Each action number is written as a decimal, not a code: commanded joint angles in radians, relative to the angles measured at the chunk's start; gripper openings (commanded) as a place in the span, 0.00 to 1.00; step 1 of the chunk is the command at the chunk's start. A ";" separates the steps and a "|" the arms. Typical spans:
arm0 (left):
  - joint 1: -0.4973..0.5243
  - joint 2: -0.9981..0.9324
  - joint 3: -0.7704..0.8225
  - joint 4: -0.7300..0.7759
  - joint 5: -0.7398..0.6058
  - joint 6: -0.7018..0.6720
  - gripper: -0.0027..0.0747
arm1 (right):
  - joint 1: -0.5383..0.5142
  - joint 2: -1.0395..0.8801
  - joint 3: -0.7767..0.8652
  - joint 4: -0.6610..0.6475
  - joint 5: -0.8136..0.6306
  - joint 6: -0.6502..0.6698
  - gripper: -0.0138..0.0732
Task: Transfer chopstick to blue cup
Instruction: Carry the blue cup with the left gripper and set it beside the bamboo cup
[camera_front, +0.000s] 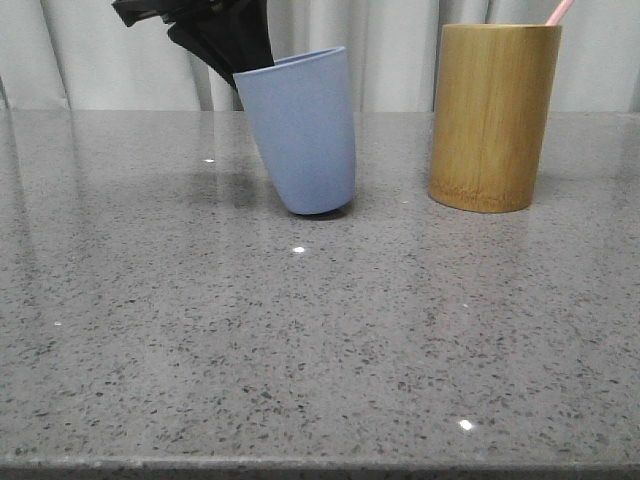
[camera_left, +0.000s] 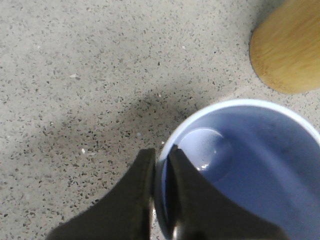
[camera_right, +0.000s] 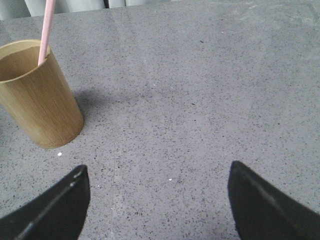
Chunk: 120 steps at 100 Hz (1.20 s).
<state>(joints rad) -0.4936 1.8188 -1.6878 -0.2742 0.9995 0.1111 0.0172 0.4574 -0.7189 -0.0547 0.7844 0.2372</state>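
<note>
The chopstick stands inside the bamboo cup, on the right side of the counter in the front view. It is a thin pale pink stick. Its long axis is close to upright, with a small lean: in the front view only its upper tip comes out above the rim, and this tip points up and a little to the right. In the right wrist view the stick rises from the open mouth of the bamboo cup and leaves the picture, so its full length cannot be seen.

The blue cup is to the left of the bamboo cup, apart from it. It is tilted, its mouth leaning to the left, and its base touches the counter on the left edge only.

The left hand is closed narrowly on the rim of the blue cup, one finger inside the wall and the other outside.

The right hand is open wide above bare counter, holding nothing, with the bamboo cup off to one side of it.
</note>
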 joint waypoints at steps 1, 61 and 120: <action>-0.010 -0.036 -0.028 -0.013 -0.029 -0.002 0.01 | 0.002 0.018 -0.032 -0.005 -0.077 -0.001 0.82; -0.010 -0.036 -0.111 -0.053 0.022 -0.002 0.47 | 0.002 0.018 -0.032 -0.007 -0.110 -0.001 0.82; 0.044 -0.160 -0.149 -0.031 0.053 0.005 0.68 | 0.002 0.018 -0.032 -0.032 -0.125 -0.001 0.82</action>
<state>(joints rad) -0.4710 1.7517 -1.8110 -0.2999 1.1045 0.1130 0.0172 0.4574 -0.7189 -0.0677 0.7354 0.2372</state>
